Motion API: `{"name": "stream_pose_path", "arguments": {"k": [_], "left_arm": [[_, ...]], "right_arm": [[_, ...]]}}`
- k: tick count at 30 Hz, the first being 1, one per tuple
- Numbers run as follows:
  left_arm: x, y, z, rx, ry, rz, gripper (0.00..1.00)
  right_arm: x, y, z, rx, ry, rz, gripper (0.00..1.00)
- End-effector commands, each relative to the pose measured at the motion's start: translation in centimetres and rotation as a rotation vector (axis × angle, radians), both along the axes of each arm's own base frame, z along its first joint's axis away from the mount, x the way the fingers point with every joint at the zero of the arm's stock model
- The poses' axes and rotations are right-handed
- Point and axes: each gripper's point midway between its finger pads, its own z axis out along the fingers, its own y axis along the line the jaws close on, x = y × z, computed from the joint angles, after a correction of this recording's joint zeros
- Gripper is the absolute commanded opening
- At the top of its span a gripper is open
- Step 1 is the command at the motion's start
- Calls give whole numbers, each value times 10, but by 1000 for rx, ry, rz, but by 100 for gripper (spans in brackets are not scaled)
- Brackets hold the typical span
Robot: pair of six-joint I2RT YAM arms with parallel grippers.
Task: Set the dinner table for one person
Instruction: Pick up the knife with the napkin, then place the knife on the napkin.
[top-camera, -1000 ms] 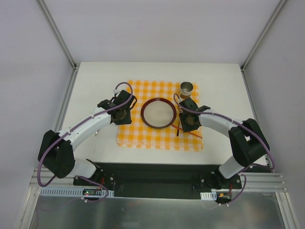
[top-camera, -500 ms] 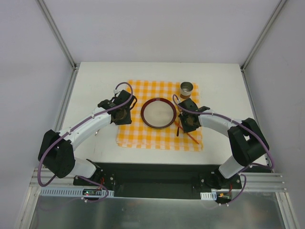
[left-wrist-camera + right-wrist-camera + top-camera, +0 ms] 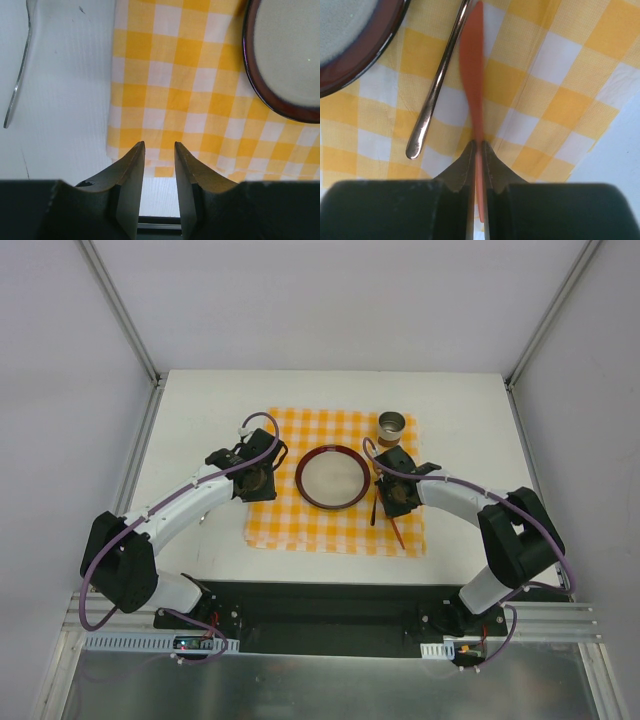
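We're seeing right gripper (image 3: pixel 477 148) pinching orange utensil (image 3: pixel 471 75); metal utensil handle (image 3: pixel 432 95) lying just beside at 9 o'clock, plate (image 3: pixel 370 62) at 10. Left gripper (image 3: pixel 159 150) sitting narrow-gapped over checkered mat (image 3: pixel 165 90) edge.

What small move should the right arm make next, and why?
Probably a short, straight lift. The right gripper has its jaws shut on the orange utensil. That utensil lies low over the checkered cloth, and its far end is close to the metal utensil beside the plate. Raising it first should avoid dragging the cloth or nudging its neighbour.
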Motion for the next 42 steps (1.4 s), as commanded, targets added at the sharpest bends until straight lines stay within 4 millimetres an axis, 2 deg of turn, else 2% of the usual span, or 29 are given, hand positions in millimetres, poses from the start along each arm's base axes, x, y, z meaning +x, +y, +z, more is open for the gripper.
{"name": "stream_pose_path", "arguments": {"k": [1,5,15,22,33,42], "left_arm": [[-1,-3,6,-2,-7,-4,30],[0,-5,6,-9,-4,-3,30],[-2,-2,4,2,-3,-4,30],[0,-4,4,0,1,-7,30],[0,-2,3,9,-1,-18,31],[-2,0,2,19,1,-19,31]], "right_arm": [[-3,-13,14,-49,-2,-32,0],[4,-16,28,-69,-35,-38,0],[27,-17,39,-90,-70,-78,0],[45,-15,33,-46,-78,-172,0],[68,-24,20,6,-116,-381,1],[78,-44,23,-24,-164,-491,0]]}}
